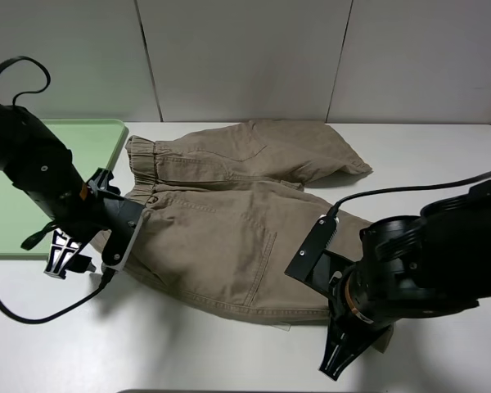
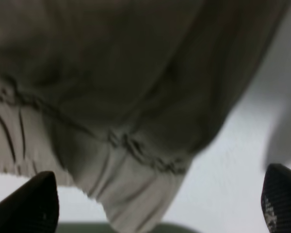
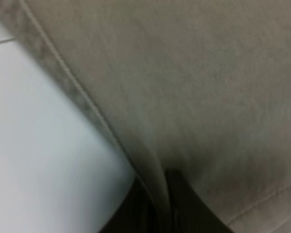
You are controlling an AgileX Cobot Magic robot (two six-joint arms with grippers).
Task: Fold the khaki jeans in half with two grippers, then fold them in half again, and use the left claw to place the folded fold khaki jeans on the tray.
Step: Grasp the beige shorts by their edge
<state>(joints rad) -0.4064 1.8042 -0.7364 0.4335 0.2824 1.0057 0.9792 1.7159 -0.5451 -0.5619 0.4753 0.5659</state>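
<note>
The khaki jeans [image 1: 229, 221] lie spread flat on the white table, waistband to the left and legs to the right. My left gripper [image 1: 72, 258] is at the waistband's near corner, beside the tray [image 1: 33, 164]. In the left wrist view its fingertips [image 2: 34, 204] stand wide apart, open and empty [image 2: 157, 194], with the gathered waistband [image 2: 131, 160] between and beyond them. My right gripper [image 1: 340, 360] is at the near leg's hem. In the right wrist view the fingers [image 3: 184, 206] are closed with a fold of the jeans [image 3: 194, 97] pinched between them.
The pale green tray lies at the far left, its edge close to the waistband, and a strip of it shows in the left wrist view [image 2: 136, 228]. A grey panelled wall [image 1: 245, 57] stands behind the table. Bare white table [image 1: 188, 352] runs along the front.
</note>
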